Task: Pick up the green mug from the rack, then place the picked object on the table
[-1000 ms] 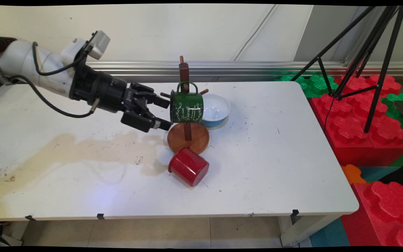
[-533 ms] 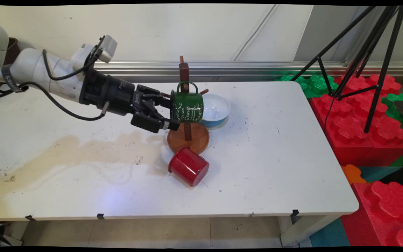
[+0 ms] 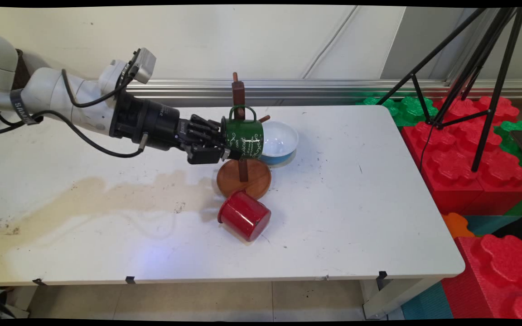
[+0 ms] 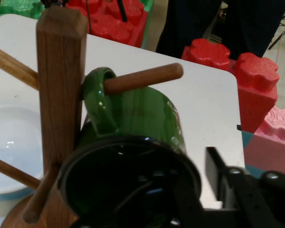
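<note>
On the table (image 3: 342,217): everything sits mid-table.
Rack (image 3: 239,97): wooden, upright on a round base.
Bowl (image 3: 283,136): white, just behind the rack.
Red mug (image 3: 244,215): on its side, near the base.
Green mug (image 3: 245,138): handle hooked on a peg.
Gripper (image 3: 224,144): closed on the green mug's rim.

Green mug (image 4: 147,118) hangs by handle on wooden rack (image 4: 61,85) peg; white bowl (image 4: 14,147) beside.
</note>
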Robot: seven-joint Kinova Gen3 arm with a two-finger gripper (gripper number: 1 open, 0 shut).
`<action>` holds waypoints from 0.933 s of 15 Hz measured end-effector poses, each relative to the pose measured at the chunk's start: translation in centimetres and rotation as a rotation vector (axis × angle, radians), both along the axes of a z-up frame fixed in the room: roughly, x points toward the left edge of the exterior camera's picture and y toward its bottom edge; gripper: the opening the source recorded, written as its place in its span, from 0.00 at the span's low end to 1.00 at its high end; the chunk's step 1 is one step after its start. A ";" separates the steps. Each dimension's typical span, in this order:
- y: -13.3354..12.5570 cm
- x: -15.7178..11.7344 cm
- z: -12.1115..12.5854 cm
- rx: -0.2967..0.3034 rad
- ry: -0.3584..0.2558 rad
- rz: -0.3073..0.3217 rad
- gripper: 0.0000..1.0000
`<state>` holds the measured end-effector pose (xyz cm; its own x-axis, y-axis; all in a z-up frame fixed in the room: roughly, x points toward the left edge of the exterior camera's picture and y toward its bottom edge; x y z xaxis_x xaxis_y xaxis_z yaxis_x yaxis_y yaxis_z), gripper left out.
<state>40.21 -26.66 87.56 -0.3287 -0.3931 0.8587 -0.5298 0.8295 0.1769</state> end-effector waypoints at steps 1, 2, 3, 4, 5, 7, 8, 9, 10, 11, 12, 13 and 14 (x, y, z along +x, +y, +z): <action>0.0 0.0 0.0 0.000 0.000 0.001 0.00; 0.0 0.0 -0.1 -0.001 0.000 0.005 0.00; 0.0 0.0 -0.1 -0.001 0.000 0.008 0.00; -0.1 0.1 -0.2 -0.002 0.000 0.011 0.00; -0.1 0.2 -0.2 -0.002 0.000 0.013 0.00; -0.1 0.3 -0.3 -0.001 -0.002 0.016 0.00; 0.0 0.4 -0.3 -0.001 -0.003 0.017 0.00; 0.0 0.5 -0.3 0.000 -0.005 0.017 0.00; 0.0 0.5 -0.3 0.000 -0.005 0.016 0.00; 0.0 0.6 -0.3 0.001 -0.005 0.016 0.00; 0.1 0.6 -0.2 0.005 -0.003 0.014 0.00; 0.2 0.7 -0.1 0.009 0.000 0.010 0.00; 0.3 0.6 0.0 0.013 0.003 0.007 0.00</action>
